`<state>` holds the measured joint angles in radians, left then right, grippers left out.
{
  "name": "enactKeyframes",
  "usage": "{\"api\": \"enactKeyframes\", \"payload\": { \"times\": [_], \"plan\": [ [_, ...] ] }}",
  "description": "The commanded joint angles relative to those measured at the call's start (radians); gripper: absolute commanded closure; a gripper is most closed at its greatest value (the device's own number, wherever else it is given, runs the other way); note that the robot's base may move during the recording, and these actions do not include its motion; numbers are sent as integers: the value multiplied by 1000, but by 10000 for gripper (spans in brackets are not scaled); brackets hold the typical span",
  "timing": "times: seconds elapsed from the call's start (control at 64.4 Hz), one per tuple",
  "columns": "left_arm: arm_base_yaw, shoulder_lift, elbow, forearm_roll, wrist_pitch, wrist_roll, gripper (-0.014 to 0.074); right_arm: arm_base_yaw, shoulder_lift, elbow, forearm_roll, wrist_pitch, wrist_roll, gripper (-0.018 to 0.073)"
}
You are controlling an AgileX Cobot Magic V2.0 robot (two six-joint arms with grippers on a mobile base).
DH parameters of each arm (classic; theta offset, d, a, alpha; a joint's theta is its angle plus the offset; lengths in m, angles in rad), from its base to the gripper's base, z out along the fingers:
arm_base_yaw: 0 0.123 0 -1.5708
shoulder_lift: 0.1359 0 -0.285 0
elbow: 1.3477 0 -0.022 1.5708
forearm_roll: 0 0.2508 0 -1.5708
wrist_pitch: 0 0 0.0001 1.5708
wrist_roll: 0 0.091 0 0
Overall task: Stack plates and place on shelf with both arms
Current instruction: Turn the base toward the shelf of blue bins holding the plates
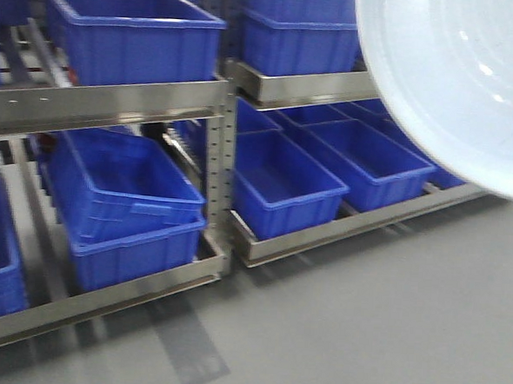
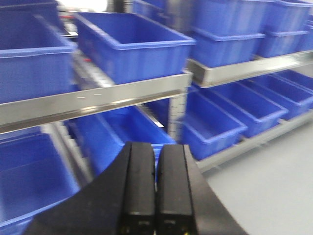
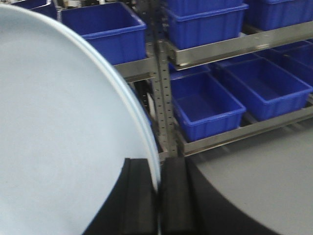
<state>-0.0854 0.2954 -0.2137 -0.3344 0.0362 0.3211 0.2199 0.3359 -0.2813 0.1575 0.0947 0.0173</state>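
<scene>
Blue plastic crates (image 1: 127, 36) fill the stainless-steel shelf (image 1: 105, 104) tiers at eleven o'clock; grey floor (image 1: 362, 320) at five o'clock lies open.

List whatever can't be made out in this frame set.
- Right wrist view: plate in the right gripper runs off frame; one or two stacked, cannot tell.
- Front view: plate covers the upper right of the shelf; what holds it is out of frame.
- Left wrist view: crates blurred.

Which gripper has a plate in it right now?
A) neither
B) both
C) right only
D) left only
C: the right gripper pinches the plate by its rim, while the left gripper is shut on nothing.
</scene>
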Motion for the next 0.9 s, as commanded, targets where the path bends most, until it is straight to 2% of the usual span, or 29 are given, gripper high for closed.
{"api": "enactKeyframes", "payload": {
  "times": [0.0,0.885],
  "plan": [
    [-2,14,-38,-2,-74,-4,516,1,0,-32,-2,-100,0,503],
    [-2,14,-38,-2,-74,-4,516,1,0,-32,-2,-100,0,503]
  ]
}}
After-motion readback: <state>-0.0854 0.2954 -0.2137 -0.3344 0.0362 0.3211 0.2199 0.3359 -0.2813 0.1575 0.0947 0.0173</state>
